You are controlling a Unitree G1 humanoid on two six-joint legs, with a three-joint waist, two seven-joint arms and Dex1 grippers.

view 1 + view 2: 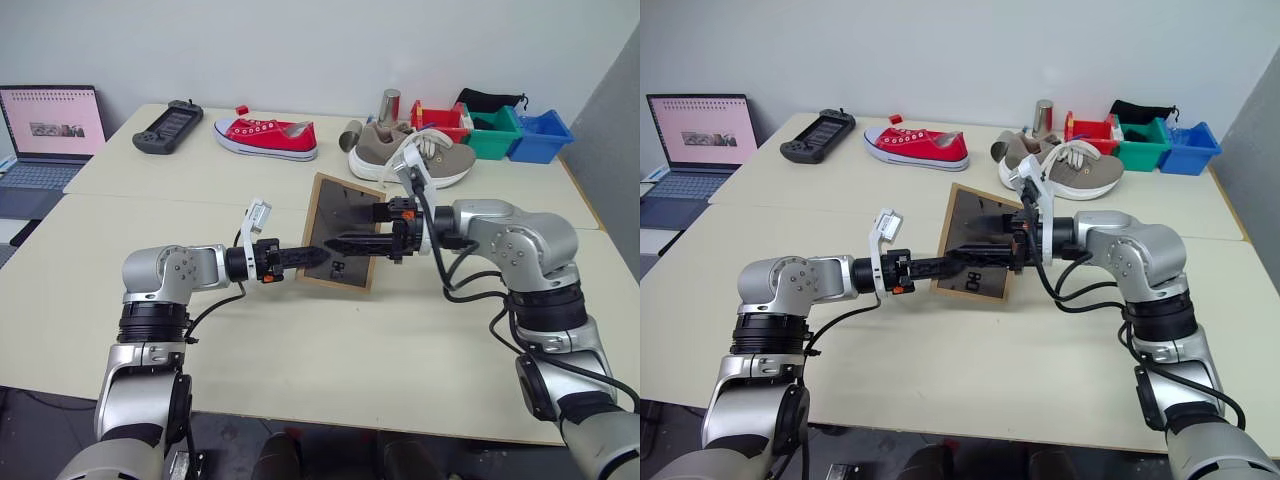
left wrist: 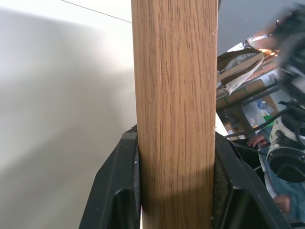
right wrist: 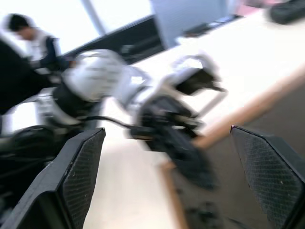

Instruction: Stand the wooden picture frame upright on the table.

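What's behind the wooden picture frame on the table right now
Behind the wooden picture frame, across the table, lie a red sneaker and a tan sneaker. Its front face is turned away, unseen.

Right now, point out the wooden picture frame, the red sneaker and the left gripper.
wooden picture frame (image 1: 338, 205), left eye view, dark back panel.
red sneaker (image 1: 268, 136), left eye view, its side.
left gripper (image 2: 176, 191), left wrist view, between the fingertips.
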